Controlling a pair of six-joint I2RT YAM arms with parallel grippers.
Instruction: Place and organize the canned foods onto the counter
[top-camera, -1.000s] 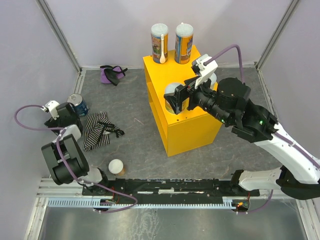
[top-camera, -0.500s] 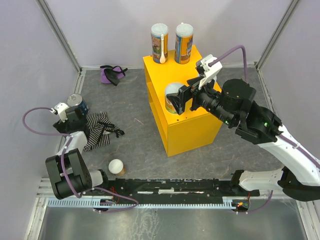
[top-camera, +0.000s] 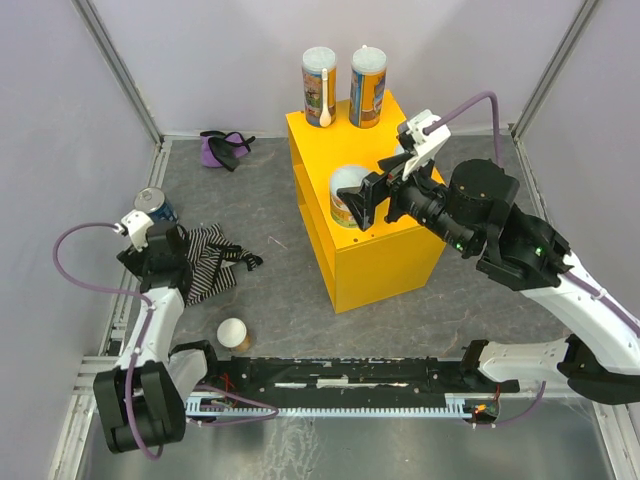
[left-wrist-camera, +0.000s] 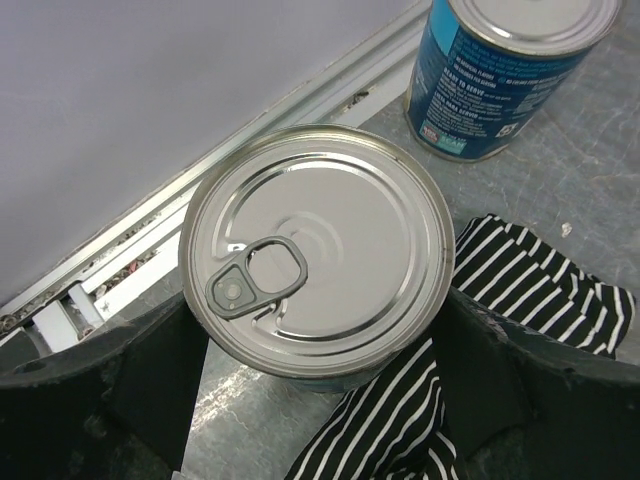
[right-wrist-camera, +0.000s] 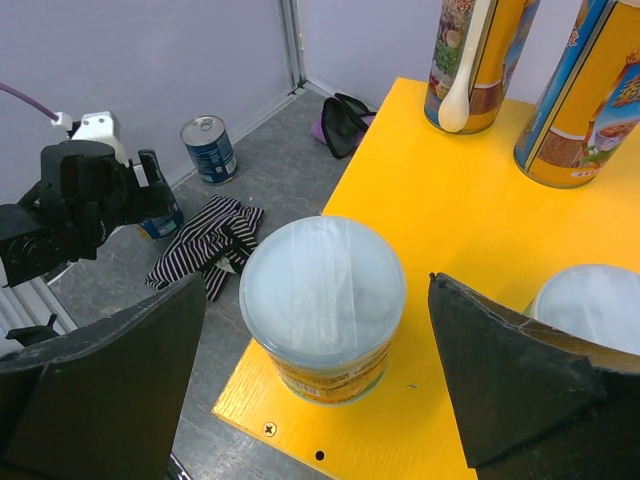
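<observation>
From above, your right gripper (top-camera: 360, 202) hangs wide open around the pale-lidded orange tub (top-camera: 346, 183) standing on the bright yellow box-shaped counter (top-camera: 385, 262). Left wrist: your left gripper (left-wrist-camera: 320, 320) pinches the silver-topped pull-tab tin (left-wrist-camera: 315, 230) beside the striped black-and-white cloth (left-wrist-camera: 530, 290); a shallow hold could let it slip. Right wrist: the tub sits near the counter's edge; a careless finger could topple it.

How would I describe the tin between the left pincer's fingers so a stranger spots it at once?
Look left of the yellow counter, to the striped cloth by the left wall. Two silver-topped tins stand there. Yours is the nearer tin, flanked by the left pincer at the cloth's edge; the farther tin stands free, its blue label showing.
</observation>
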